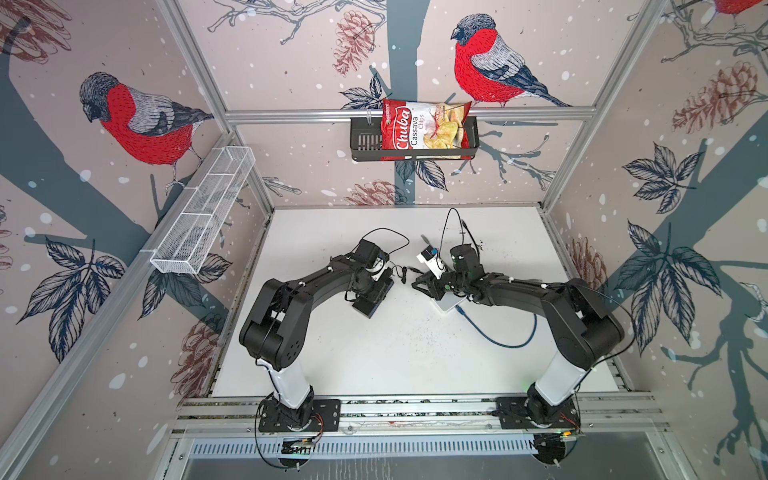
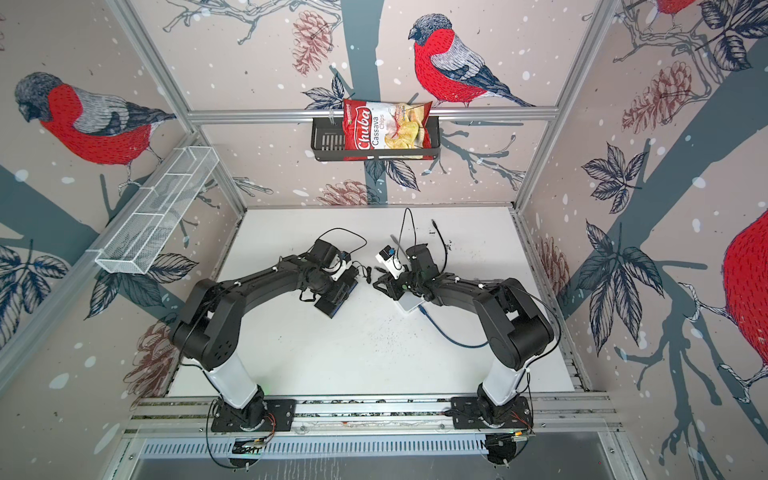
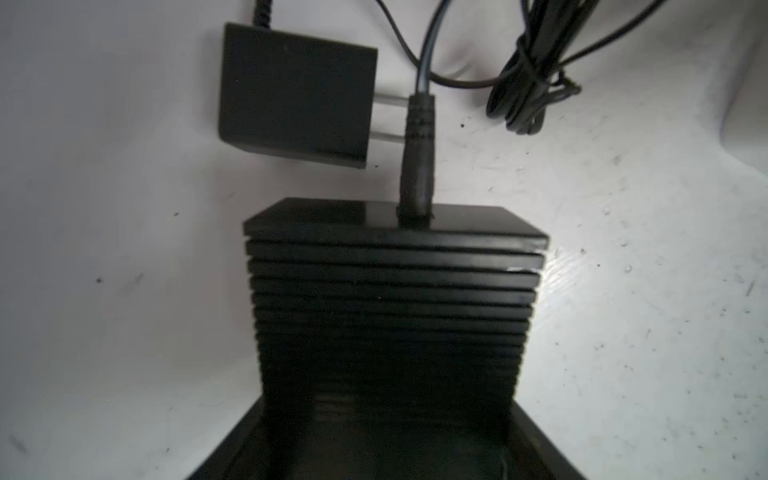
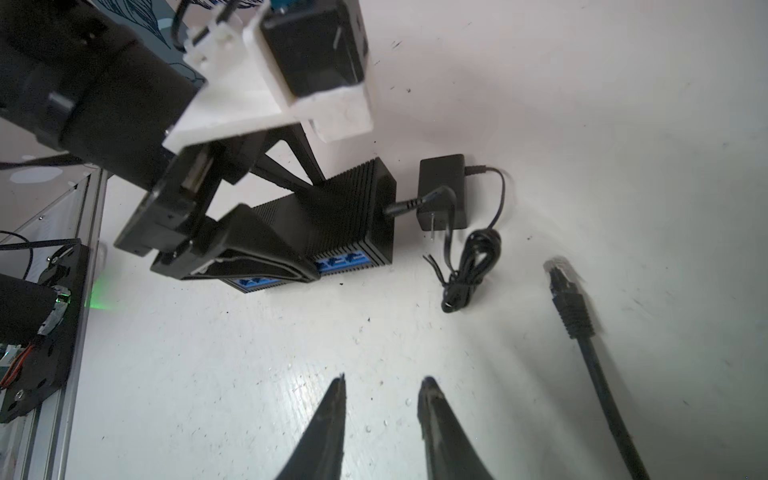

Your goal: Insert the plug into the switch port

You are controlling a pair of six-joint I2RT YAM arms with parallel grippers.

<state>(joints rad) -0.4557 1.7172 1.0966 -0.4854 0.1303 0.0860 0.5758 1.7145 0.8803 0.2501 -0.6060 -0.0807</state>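
The white table (image 1: 395, 357) carried everything. In a top view the black ribbed switch (image 1: 368, 308) sat just off the table's middle, toward 9 o'clock. The left gripper (image 4: 316, 228) was clamped across its body, one finger covering part of the blue port face (image 4: 349, 262). The right gripper (image 4: 383, 382) stood at the switch's 3 o'clock, its claw narrow, with a clear gap and nothing in it. A black power adapter (image 4: 440, 187) lay just beside the switch's end with its lead (image 4: 411, 203) seated there and its spare cord (image 4: 469, 270) bundled near. The plug (image 4: 561, 274) lay loose on the table beyond that bundle, well apart from the ports and outside the right fingers. It was too small in the top views to place by the clock.
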